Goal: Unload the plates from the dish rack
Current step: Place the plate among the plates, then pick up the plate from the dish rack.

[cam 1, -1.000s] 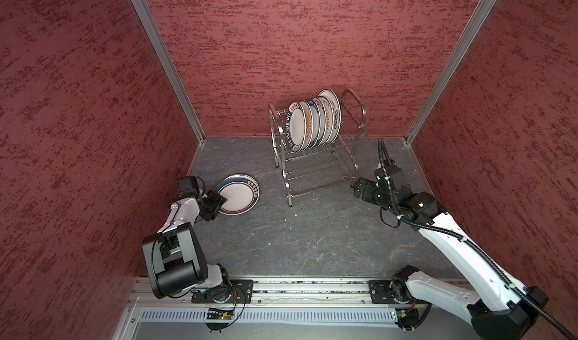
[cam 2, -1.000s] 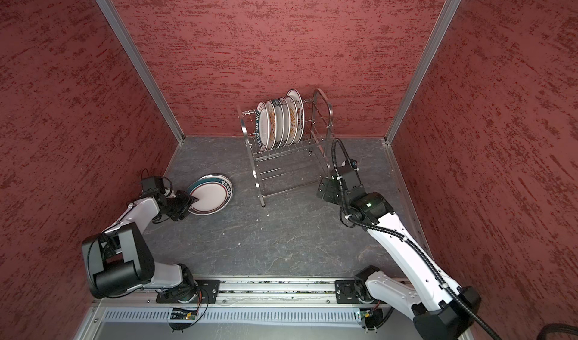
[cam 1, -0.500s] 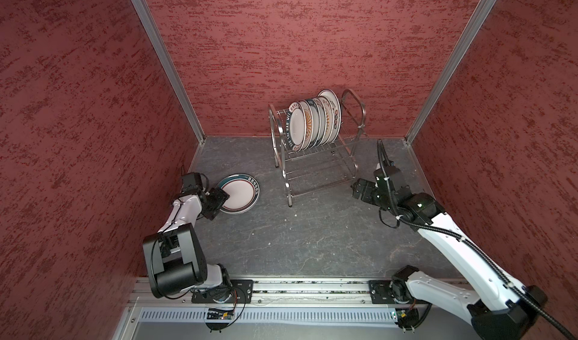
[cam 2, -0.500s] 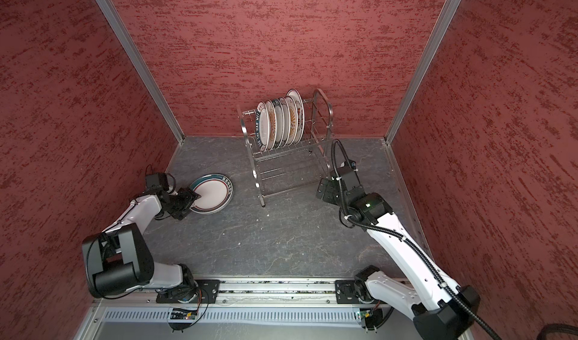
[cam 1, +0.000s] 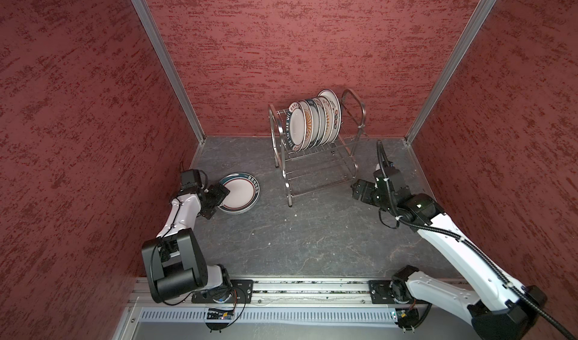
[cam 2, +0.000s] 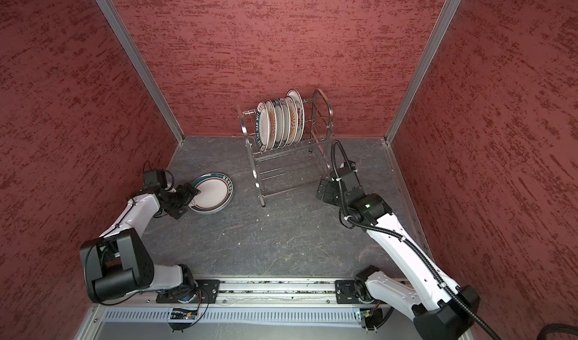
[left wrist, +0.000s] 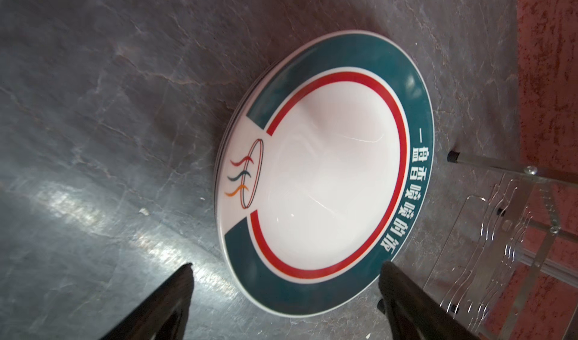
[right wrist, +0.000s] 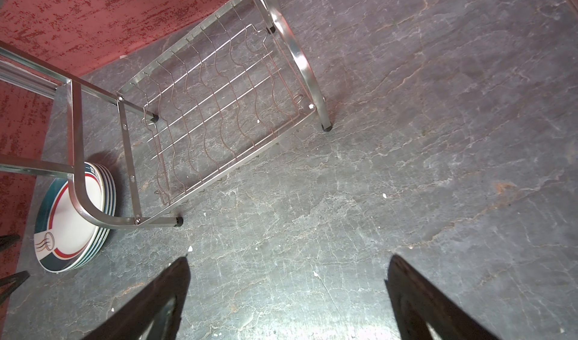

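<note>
Left jaws have just spread apart: another plate (cam 1: pixel 239 193) unloaded, at the dish rack's (cam 1: pixel 317 166) eight o'clock; right jaws gape empty.

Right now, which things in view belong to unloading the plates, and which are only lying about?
Belong to the job:
- plates standing in the rack
- dish rack
- stack of unloaded plates
- left gripper, open
- right gripper, open

Only lying about:
- small white crumbs on the grey table

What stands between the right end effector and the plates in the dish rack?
The arched end frame of the dish rack rises between the open right end effector and the standing plates. From above, nothing visible covers them.
</note>
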